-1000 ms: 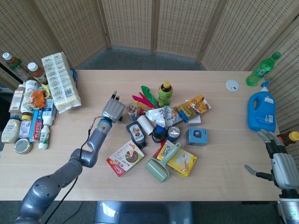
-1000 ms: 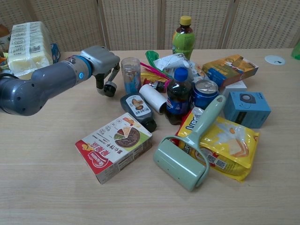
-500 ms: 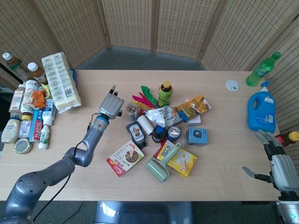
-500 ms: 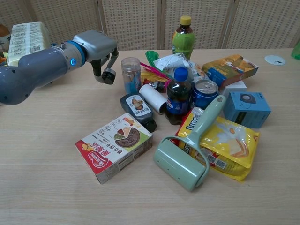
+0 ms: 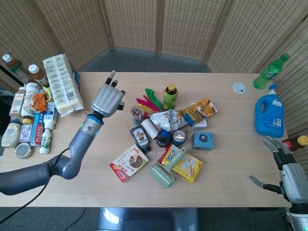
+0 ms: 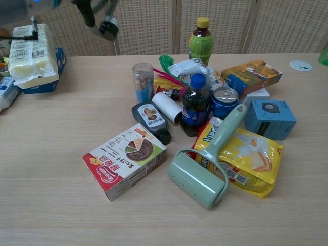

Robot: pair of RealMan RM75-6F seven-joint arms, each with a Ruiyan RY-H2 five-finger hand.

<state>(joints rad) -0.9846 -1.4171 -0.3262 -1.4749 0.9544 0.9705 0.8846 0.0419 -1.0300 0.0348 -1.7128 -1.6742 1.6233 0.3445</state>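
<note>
Overhead, left hand (image 5: 107,99): raised above the bench (image 5: 231,159), back toward the head camera, fingers (image 5: 111,77) extended and a little apart, nothing held; fingers and part of the forearm at the top left in the chest view.
Nearest thing: clear tube (image 6: 143,82) with blue content, upright just right of that hand in the head view, apart from it.
Right hand (image 5: 291,175): raised at the near right corner, off the bench edge, fingers (image 5: 271,144) spread, thumb out to the side, holding nothing.
Near right hand: blue jug (image 5: 270,114) with blue cap and a brown bottle with yellow cap (image 5: 296,142).
Dark sauce bottle (image 6: 150,121): lying on its side beside the tube, label showing a picture, text too small to read.
Red box (image 6: 125,160): flat in front of the pile, Chinese characters on its red band, food photo on top.
Cola bottle (image 6: 193,105): upright, blue cap, Pepsi-style label.
Blue can (image 6: 224,102): just right of the cola bottle, touching it.
Green lint roller (image 6: 204,164): handle resting across a yellow snack bag (image 6: 250,159).
Blue box (image 6: 269,119): dark round print on its lid.
Green tea bottle (image 6: 200,40): upright behind the pile, yellow cap.
Far left: long white pack (image 5: 62,84) with repeated printed panels, barcode visible in the chest view; a blue carton reading "PLASTIC" (image 5: 36,128) among small bottles.
</note>
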